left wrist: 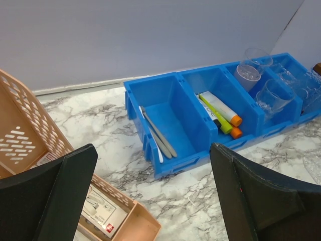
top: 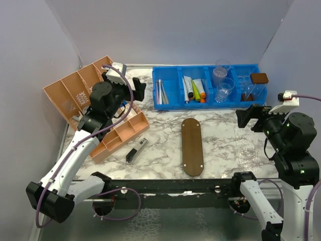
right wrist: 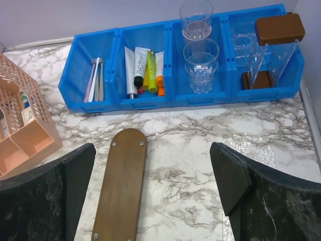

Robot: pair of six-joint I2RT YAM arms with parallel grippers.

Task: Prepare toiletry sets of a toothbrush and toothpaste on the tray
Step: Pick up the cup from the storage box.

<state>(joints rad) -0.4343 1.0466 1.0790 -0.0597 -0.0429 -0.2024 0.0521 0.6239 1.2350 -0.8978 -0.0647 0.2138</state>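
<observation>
1. The tray [top: 192, 146] lies bare on the marbled surface [top: 220, 135], near the middle and lengthwise away from the arms; nothing stands on it.
2. The blue bin [top: 173, 104] sits behind the tray along the back wall, with four compartments in a row.
3. Leftmost compartment: a few thin pale toothbrushes [right wrist: 95, 80] lying flat.
4. Second compartment: several tubes [right wrist: 131, 70] side by side, among them a lime green tube [right wrist: 152, 75] and some with orange caps.
5. Third compartment: two clear tumblers [right wrist: 200, 57] standing upright, one behind the other, both empty.
6. Fourth compartment: a brown-topped clear stand [right wrist: 278, 30], resting against the bin's right end.
7. The left pincer [top: 139, 90] hovers just left of the bin, above the gap between it and the orange basket [top: 75, 95] — jaws spread wide, nothing between them.
8. The right pincer [top: 247, 118] hangs over the surface to the right of the tray, in front of the bin's right end — jaws likewise wide apart and holding nothing.
9. A small black and silver item [top: 136, 149] lies on the surface between the basket and the tray, touching neither.
</observation>
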